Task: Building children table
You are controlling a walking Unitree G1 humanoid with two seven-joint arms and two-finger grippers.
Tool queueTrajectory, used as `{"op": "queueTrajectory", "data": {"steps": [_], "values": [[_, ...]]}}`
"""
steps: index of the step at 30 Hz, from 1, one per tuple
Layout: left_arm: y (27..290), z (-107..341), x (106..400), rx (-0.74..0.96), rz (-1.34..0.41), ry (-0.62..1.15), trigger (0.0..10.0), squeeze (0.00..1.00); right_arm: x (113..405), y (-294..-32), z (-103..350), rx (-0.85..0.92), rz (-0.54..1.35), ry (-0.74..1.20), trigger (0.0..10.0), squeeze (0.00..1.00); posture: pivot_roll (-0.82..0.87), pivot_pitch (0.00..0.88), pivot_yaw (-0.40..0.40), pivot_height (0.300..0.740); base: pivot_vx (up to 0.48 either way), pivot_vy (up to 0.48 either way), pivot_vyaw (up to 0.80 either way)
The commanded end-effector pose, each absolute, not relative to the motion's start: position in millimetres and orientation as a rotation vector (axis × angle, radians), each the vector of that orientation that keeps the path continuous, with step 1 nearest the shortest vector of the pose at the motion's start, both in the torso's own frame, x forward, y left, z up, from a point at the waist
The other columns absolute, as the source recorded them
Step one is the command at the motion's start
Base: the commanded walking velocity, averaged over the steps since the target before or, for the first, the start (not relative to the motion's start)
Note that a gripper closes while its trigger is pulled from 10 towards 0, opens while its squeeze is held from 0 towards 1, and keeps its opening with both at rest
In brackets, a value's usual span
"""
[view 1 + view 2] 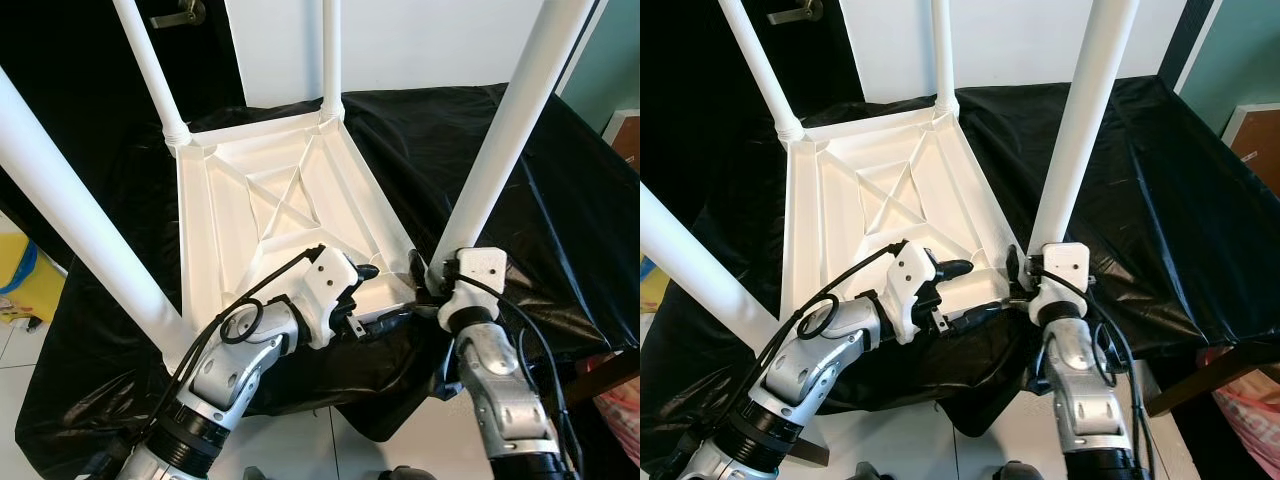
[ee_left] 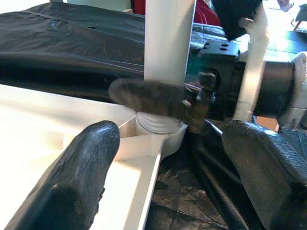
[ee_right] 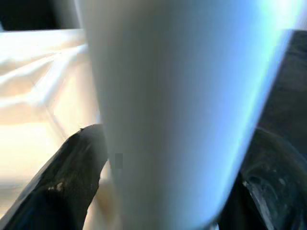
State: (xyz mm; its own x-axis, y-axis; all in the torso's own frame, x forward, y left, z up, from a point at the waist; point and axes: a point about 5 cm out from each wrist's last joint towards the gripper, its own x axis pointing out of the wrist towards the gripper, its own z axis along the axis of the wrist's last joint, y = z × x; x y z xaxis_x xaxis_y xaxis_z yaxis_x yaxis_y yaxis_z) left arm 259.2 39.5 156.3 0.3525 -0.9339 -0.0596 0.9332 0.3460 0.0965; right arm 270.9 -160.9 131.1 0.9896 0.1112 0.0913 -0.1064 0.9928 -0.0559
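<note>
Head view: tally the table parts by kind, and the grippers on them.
White legs: 4, e.g. near-right leg
White tabletop, upside down on the black cloth: 1
Grippers: 2, right gripper around that leg's base, left gripper at the tabletop's near edge
Total: 7

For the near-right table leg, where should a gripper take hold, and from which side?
Low on the near-right leg, just above its corner socket in the upturned tabletop, coming from the robot's side. The leg is a smooth round tube leaning slightly, and fingers can straddle it there, as the right gripper does.
</note>
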Motion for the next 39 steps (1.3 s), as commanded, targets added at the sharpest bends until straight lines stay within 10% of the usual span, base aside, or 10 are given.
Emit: {"op": "queueTrajectory", "data": {"steps": [1, 4, 5, 22, 23, 24, 25, 39], "values": [[38, 157, 257, 0.134, -1.242, -0.008, 10.0, 0.0, 269, -169, 131, -0.033, 0.187, -0.098, 10.0, 0.85, -0.15, 0.061, 0.035, 0.74, 0.0, 0.0, 0.0], [39, 157, 258, 0.135, -1.242, -0.008, 10.0, 0.0, 268, -176, 133, -0.031, 0.247, -0.096, 10.0, 0.85, -0.15, 0.061, 0.035, 0.74, 0.0, 0.0, 0.0], [39, 156, 258, 0.148, -1.241, -0.006, 10.0, 0.0, 268, -179, 134, -0.057, 0.333, -0.092, 10.0, 0.0, -0.14, 0.056, 0.04, 0.74, 0.0, 0.0, 0.0], [40, 155, 260, 0.169, -1.238, -0.005, 10.0, 0.0, 291, -194, 139, -0.188, 0.62, -0.031, 10.0, 0.0, -0.13, 0.031, 0.029, 0.74, 0.0, 0.0, 0.0], [40, 155, 260, 0.17, -1.237, -0.006, 10.0, 0.0, 294, -192, 138, -0.199, 0.627, -0.025, 7.5, 0.0, -0.13, 0.031, 0.029, 0.74, 0.0, 0.0, 0.0], [40, 155, 260, 0.17, -1.237, -0.006, 10.0, 0.0, 294, -192, 138, -0.199, 0.627, -0.025, 7.5, 0.0, -0.13, 0.031, 0.029, 0.74, 0.0, 0.0, 0.0], [39, 155, 260, 0.17, -1.237, -0.007, 10.0, 0.0, 296, -190, 136, -0.204, 0.636, -0.02, 0.0, 0.0, -0.13, 0.028, 0.024, 0.74, 0.0, 0.0, 0.0], [39, 154, 259, 0.169, -1.232, -0.005, 10.0, 0.0, 297, -190, 120, -0.238, 0.606, 0.023, 0.0, 0.0, -0.12, 0.026, 0.017, 0.74, 0.0, 0.0, 0.0]]}}
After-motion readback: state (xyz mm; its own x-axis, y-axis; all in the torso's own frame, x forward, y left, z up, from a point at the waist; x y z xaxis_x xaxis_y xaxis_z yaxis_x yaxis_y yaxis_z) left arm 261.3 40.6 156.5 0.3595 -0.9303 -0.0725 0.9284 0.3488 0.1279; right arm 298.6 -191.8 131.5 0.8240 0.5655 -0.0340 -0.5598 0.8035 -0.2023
